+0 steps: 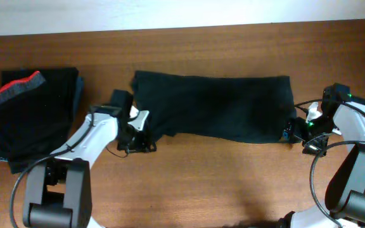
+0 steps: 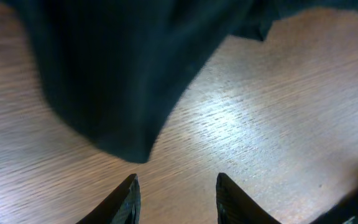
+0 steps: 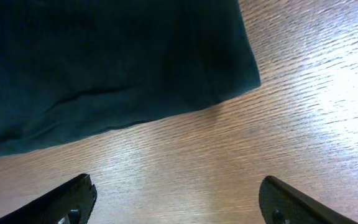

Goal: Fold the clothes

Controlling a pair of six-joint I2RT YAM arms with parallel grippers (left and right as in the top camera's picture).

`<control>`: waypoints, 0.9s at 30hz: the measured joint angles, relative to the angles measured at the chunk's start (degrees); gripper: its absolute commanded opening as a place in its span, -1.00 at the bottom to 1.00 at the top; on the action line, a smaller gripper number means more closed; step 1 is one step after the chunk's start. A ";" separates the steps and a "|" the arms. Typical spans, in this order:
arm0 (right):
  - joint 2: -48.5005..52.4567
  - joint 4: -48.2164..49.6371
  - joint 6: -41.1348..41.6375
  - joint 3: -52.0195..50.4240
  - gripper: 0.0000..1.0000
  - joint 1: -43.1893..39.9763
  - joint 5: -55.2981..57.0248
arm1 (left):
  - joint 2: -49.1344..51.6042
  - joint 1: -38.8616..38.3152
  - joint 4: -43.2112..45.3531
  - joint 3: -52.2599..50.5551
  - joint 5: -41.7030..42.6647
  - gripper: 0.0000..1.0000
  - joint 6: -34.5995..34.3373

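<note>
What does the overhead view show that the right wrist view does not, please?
Overhead only: the folded pile with a red-and-grey waistband at the left, and the left gripper at the left end of the long black garment. Both: the right gripper, open over bare wood, and that garment's right corner, flat on the table.

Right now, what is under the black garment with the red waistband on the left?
Another dark garment: only its blue edge peeks out along one side of the red-banded garment. The rest of it, and anything further beneath, is covered.
</note>
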 measured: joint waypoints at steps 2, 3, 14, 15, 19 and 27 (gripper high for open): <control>0.00 0.13 0.02 0.00 0.78 0.00 0.00 | 0.00 -0.98 0.94 -0.44 -1.25 -0.22 0.00; 0.00 0.28 0.00 0.00 0.78 0.00 0.02 | -0.02 -1.22 1.60 -0.48 -2.54 -0.21 -0.02; 0.00 0.85 0.24 0.00 0.78 0.00 0.00 | -0.02 -1.22 7.48 -0.52 -7.28 -0.34 0.00; 0.00 0.85 0.22 0.00 0.78 0.00 0.00 | -0.02 -1.22 7.48 -0.52 -7.37 -0.69 0.00; 0.00 0.85 0.39 0.00 0.78 0.00 0.00 | 0.00 -1.22 7.74 -0.52 -7.41 -0.99 -0.61; 0.00 0.81 0.39 0.00 0.78 0.00 0.00 | -0.09 -1.22 4.48 1.09 -4.57 -1.00 -0.70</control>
